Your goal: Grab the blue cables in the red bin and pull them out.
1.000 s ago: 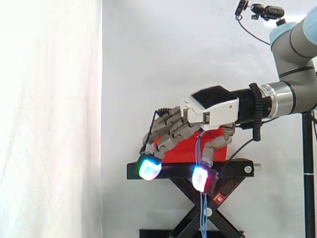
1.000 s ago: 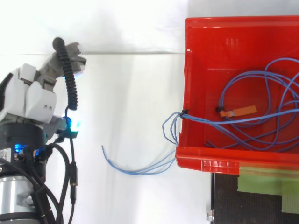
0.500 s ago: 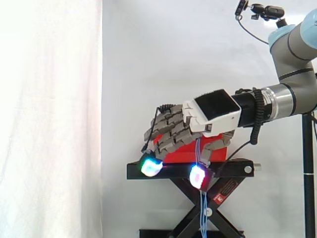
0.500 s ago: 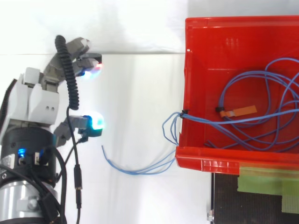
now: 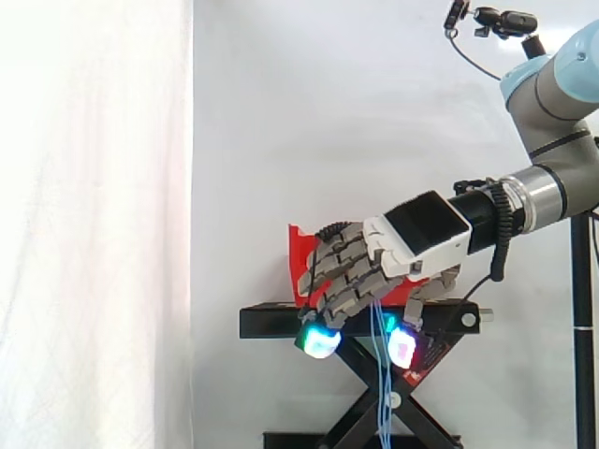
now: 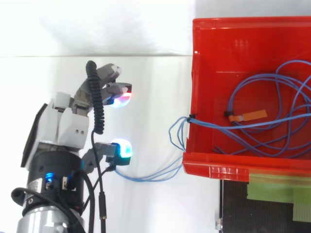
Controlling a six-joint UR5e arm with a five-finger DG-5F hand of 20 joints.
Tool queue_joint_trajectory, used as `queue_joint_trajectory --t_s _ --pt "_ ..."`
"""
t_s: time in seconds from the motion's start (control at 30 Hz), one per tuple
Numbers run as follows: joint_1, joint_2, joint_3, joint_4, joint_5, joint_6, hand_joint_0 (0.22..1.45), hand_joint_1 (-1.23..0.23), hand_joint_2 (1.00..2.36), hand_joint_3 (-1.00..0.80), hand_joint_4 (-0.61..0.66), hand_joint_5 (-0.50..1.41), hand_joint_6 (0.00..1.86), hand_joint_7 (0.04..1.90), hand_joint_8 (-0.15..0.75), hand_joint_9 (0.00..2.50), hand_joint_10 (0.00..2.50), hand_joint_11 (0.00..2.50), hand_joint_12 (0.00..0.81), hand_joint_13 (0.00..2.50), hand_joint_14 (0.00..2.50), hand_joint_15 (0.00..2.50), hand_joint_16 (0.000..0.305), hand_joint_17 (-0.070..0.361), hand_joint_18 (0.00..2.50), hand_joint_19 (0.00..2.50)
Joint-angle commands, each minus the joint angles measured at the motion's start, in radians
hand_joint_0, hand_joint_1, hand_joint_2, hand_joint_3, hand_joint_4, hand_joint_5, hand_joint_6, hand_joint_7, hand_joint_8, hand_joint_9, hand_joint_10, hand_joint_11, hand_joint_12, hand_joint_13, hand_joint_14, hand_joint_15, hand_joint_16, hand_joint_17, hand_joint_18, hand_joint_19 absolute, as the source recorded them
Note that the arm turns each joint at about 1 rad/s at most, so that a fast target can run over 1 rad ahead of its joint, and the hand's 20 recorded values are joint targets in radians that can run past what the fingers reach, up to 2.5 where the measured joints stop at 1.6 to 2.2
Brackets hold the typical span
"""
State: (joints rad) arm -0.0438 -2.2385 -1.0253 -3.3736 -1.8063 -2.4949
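A red bin (image 6: 214,163) stands at the right of the top view, with a tangle of thin blue cables (image 6: 272,119) inside. A loop of them (image 6: 177,136) hangs over its left wall, and loose strands (image 6: 150,175) trail outside to the left. My hand (image 6: 68,130) is left of the bin, apart from it, open with spread fingers and holding nothing. Its thumb pad (image 6: 121,150) glows just above the trailing strands' end. In the side view the hand (image 5: 412,234) is in front of the bin (image 5: 298,254), and the blue strands (image 5: 381,374) hang down between its glowing pads.
The bin rests on a black scissor stand (image 5: 271,323). An orange tag (image 6: 250,115) lies among the cables in the bin. Green tape (image 6: 279,187) sits on the dark platform below the bin's front edge. White curtain lies behind and under everything.
My hand has moved toward the bin, rightward in both views, and has dropped lower in the side view. The cables and bin have not moved.
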Motion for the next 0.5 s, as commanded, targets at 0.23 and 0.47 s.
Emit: queue_joint_trajectory --t_s 0.23,0.47 --pt "-0.019 0.005 0.014 0.002 -0.028 -0.054 0.74 -0.99 1.0 -1.0 0.2 0.63 0.01 0.58 0.281 0.73 0.01 0.38 0.374 0.49 0.01 0.27 0.054 0.122 0.41 0.36" --pt "-0.034 0.005 0.022 -0.012 -0.036 -0.112 0.74 -1.0 1.0 -1.0 0.2 0.63 0.01 0.58 0.278 0.73 0.01 0.38 0.372 0.49 0.01 0.27 0.054 0.122 0.41 0.36"
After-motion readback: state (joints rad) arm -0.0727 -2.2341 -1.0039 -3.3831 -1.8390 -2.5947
